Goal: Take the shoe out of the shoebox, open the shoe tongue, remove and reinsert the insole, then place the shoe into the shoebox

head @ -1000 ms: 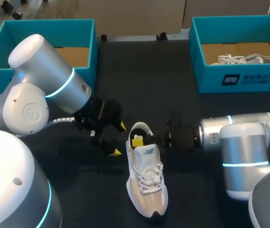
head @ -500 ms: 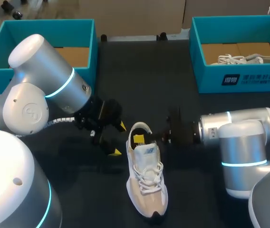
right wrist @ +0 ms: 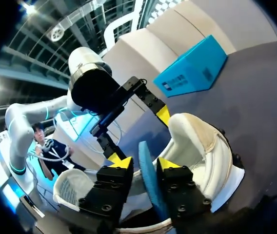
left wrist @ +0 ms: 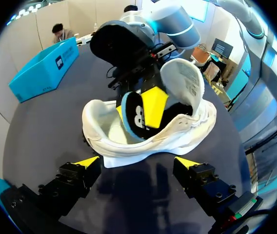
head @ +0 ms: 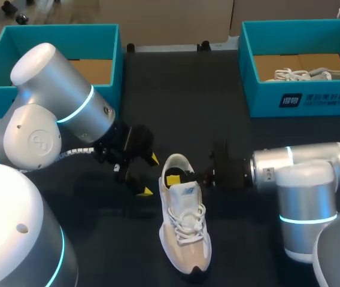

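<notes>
Black surface stretches back to a teal shoebox [head: 115, 66] at the far left, cardboard floor showing, and another box [head: 266, 101] at the far right with a second shoe [head: 313, 75] in it. Nearer in, the right claw [right wrist: 146, 165] has its yellow tips either side of the blue-edged insole [right wrist: 149, 192]. It stands on edge between them, partly risen out of the shoe [head: 184, 230] at its heel end. That arm comes in from the right, level with the collar. Across the heel, the left claw [left wrist: 137, 163] hangs spread wide, holding nothing, just beside the shoe and apart from it.

The shoe lies on the surface between the two arms, long axis running from heel, away from the robot, to toe, close to its base. I'd judge the insole's front sits under the laces toward the toe, so the pull must go up and back over the heel. The right arm is the one placed for it.

From overhead only a yellow tip shows inside the collar. The right wrist view shows the claw parted around the insole. The left wrist view shows the insole's black upper face curling out of the shoe.
</notes>
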`<state>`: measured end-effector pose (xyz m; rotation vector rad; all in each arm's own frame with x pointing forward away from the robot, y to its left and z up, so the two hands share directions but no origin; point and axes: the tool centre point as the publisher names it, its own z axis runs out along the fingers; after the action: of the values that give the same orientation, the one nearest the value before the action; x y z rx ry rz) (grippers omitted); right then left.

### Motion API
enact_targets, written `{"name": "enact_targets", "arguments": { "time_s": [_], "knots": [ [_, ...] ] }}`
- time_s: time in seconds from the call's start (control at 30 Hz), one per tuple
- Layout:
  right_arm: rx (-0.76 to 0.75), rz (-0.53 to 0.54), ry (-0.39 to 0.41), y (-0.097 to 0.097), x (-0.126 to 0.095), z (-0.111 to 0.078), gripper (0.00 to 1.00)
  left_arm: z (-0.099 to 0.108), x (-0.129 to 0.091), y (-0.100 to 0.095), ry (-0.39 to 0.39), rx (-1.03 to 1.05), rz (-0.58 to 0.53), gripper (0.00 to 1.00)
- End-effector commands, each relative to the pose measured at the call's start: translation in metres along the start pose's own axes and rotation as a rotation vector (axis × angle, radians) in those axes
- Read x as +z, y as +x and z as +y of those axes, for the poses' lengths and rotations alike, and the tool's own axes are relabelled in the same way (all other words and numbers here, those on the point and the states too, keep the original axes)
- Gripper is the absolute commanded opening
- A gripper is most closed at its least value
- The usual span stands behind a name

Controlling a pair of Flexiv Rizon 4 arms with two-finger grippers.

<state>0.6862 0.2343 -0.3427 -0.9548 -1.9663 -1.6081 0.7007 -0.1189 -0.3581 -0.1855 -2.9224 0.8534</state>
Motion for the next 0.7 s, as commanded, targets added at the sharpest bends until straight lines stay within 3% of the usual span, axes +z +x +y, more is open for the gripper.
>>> {"name": "enact_targets", "arguments": {
  "time_s": [0.03, 0.1, 0.7],
  "knots": [
    [-0.008, -0.011, 0.024, 0.004, 0.0, 0.007, 0.58, 0.0, -0.003, 0.002, -0.001, 0.008, 0.009, 1.0],
    [-0.018, -0.017, 0.034, 0.005, -0.001, 0.011, 0.54, 0.001, -0.005, 0.003, -0.002, 0.009, 0.011, 1.0],
    [-0.072, -0.114, 0.097, 0.012, -0.024, 0.031, 0.52, 0.01, -0.027, 0.01, -0.047, 0.055, 0.047, 1.0]
  ]
}}
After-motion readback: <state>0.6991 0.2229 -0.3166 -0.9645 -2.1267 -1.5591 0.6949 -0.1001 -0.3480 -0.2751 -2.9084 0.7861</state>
